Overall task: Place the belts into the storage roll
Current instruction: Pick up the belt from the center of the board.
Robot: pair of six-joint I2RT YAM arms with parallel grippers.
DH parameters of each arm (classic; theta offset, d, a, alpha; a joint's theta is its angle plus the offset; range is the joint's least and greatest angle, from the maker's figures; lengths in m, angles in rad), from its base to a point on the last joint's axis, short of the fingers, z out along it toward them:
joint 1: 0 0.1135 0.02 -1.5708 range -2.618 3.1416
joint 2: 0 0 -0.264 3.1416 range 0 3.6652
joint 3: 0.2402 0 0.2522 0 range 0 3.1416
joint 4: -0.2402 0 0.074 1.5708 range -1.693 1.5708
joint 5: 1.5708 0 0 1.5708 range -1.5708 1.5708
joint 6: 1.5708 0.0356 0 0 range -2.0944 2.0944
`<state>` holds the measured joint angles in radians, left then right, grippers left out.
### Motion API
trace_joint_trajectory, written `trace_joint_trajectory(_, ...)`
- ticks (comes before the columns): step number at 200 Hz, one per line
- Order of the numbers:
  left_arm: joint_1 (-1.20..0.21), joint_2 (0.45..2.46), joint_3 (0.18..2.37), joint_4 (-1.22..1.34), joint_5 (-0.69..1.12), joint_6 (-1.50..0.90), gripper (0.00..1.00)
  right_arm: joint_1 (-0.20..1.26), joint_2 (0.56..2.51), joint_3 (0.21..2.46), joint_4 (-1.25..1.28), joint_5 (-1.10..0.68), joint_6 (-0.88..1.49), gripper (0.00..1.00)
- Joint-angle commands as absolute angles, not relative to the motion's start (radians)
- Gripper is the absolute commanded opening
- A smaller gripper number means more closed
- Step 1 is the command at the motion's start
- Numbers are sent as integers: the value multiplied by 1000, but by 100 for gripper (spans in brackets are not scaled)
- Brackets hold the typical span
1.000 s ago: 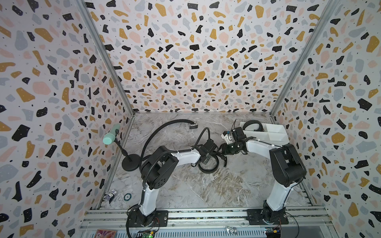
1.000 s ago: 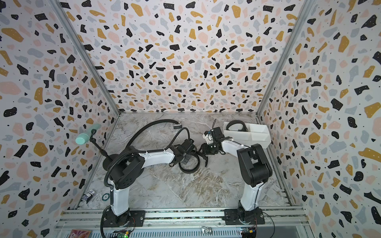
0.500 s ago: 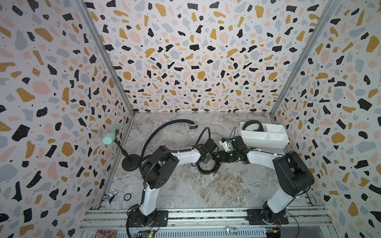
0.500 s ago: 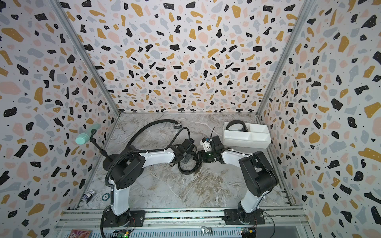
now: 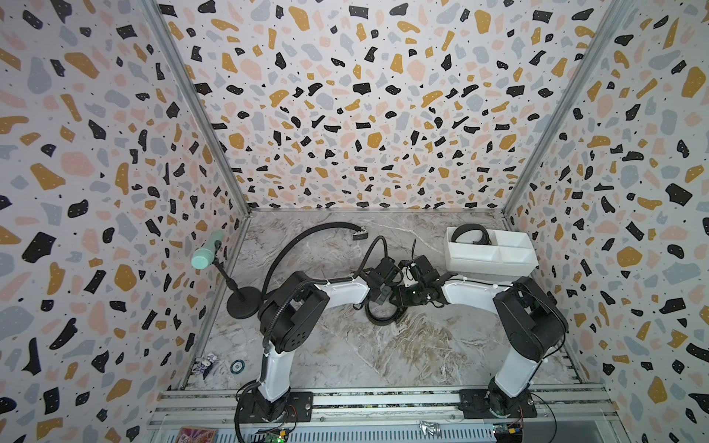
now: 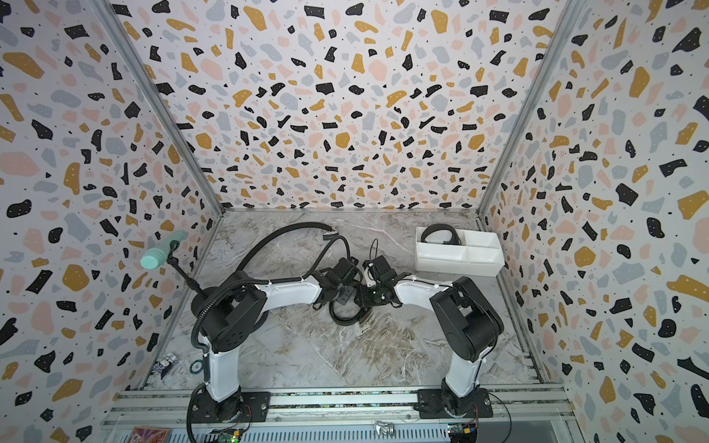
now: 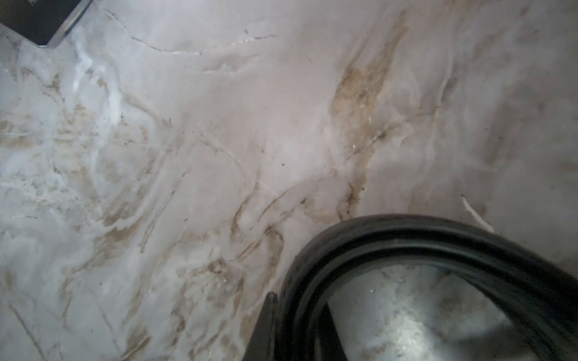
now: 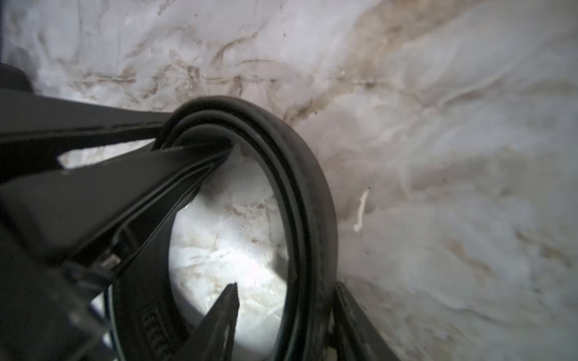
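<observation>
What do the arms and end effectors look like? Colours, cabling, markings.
Left arm and right arm match: white shell links, bulky black joint housings, black bases. A ribbed black hose runs along the left arm. Left end effector and right end effector are black with slim tapered fingers. No markings readable.

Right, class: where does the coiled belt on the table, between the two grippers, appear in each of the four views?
In a top view: coiled belt, centre, just below the meeting wrists.
In a top view: coiled belt, slightly left of centre.
Left wrist: lower right corner.
Right wrist: centre, a tall ring.
Shared landmark: the left gripper, pinching the coil's wall.
</observation>
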<state>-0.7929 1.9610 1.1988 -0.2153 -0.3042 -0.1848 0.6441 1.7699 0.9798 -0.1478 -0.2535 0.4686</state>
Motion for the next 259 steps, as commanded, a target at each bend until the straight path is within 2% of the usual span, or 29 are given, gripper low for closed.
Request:
trace_joint_trajectory(1,-793,1944,1146,-236,-258,-218,0,683,1816,994,-311,-138,457,50)
trace_joint_trajectory(39,-785,1895,1087,-211,-239,-249,0,683,1826,1000,-387,-70,425,48)
trace_joint_trajectory(72,-783,1858,1049,-175,-189,-277,0,688,1860,1031,-397,-68,411,37)
trace_joint_trajectory(101,-784,1824,1011,-156,-144,-305,0,690,1894,1085,-428,-38,381,24)
trace_joint_trajectory(112,-784,1812,996,-152,-141,-312,0,690,1908,1107,-447,-26,365,12)
trace_joint_trajectory(122,-784,1806,986,-148,-140,-314,0,690,1920,1123,-461,-21,350,9)
trace_joint_trajectory(132,-784,1798,977,-142,-134,-319,0,691,1932,1136,-478,-14,340,0)
trace_joint_trajectory(182,-784,1785,977,-128,-99,-336,0,690,1957,1177,-523,32,275,0)
trace_joint_trajectory(205,-784,1763,985,-141,-95,-337,17,690,1945,1184,-529,86,250,0)
trace_joint_trajectory(223,-784,1729,995,-153,-92,-340,37,688,1919,1181,-521,142,228,0)
trace_joint_trajectory(259,-782,1635,1001,-148,-77,-354,60,675,1847,1161,-477,195,182,0)
